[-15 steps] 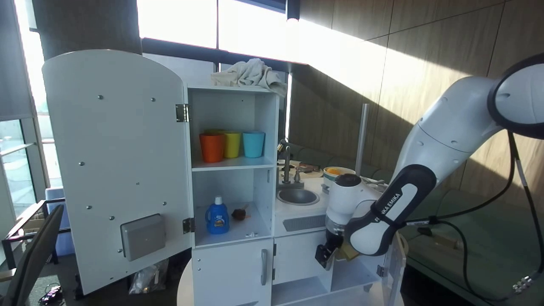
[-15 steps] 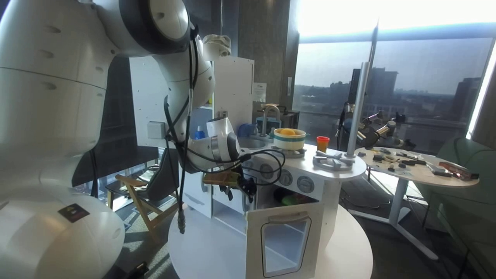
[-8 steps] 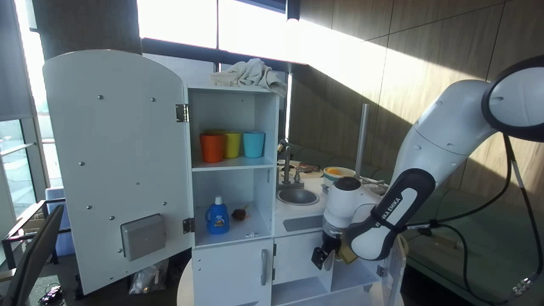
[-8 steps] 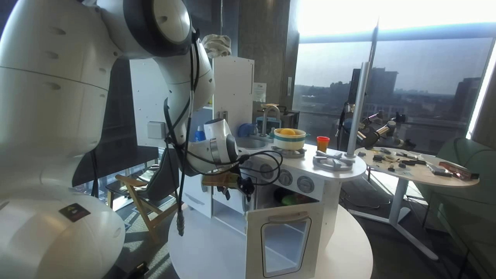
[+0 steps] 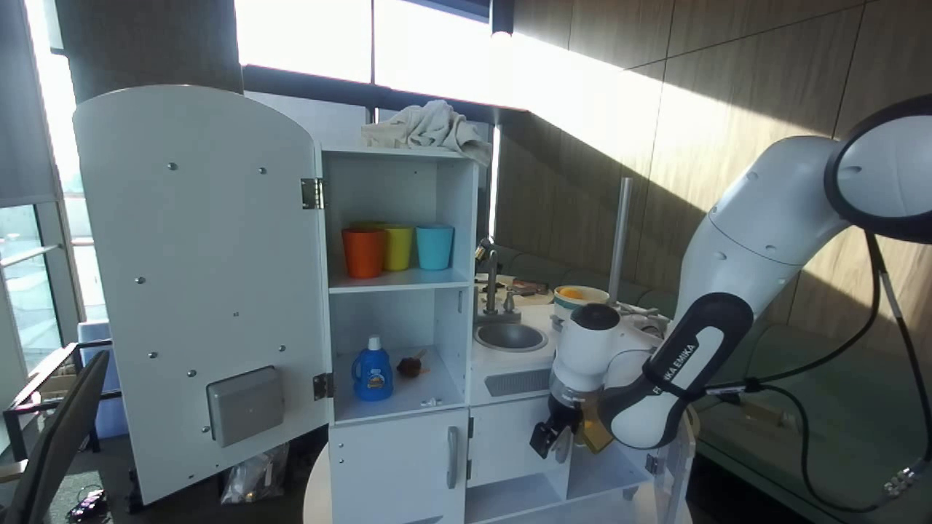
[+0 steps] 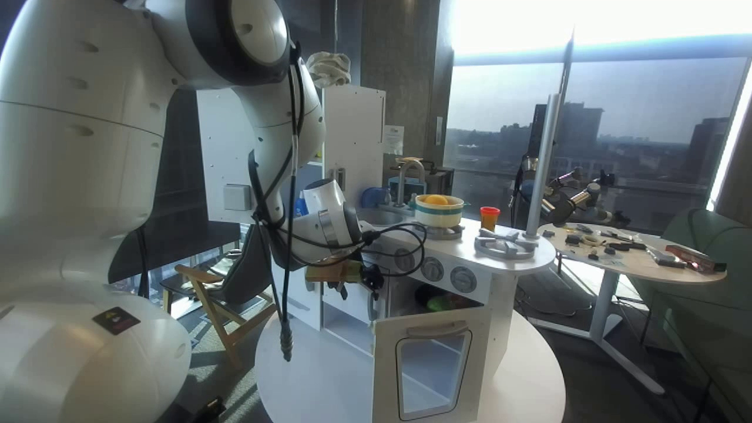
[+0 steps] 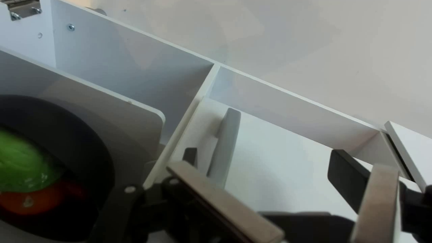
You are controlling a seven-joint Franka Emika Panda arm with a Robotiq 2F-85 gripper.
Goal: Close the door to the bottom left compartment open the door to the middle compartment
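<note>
The bottom left compartment door point(image 5: 397, 473) is shut and white, with a grey upright handle point(image 5: 452, 457). The middle compartment door point(image 5: 506, 440) is also shut; it fills much of the wrist view point(image 7: 280, 152). Its grey handle point(image 7: 226, 145) also shows in both exterior views point(image 5: 562, 447) point(image 6: 372, 305). My gripper point(image 5: 551, 441) is open and empty in front of the middle door. In the wrist view, my gripper point(image 7: 265, 162) has one fingertip just left of the handle and the other far to its right. I cannot tell how deep the fingertips reach; the handle's lower end is hidden.
The oven door point(image 6: 432, 367) stands open beside the middle door. A dark pan point(image 7: 91, 152) with green and red items is inside the oven. The tall upper door point(image 5: 196, 291) stands open. A pot point(image 6: 439, 211) stands on the counter. Cables point(image 6: 405, 249) hang round the wrist.
My gripper has shifted slightly left in the first exterior view, staying in front of the middle door. The arm's cable has swung a little. The doors have not visibly moved.
</note>
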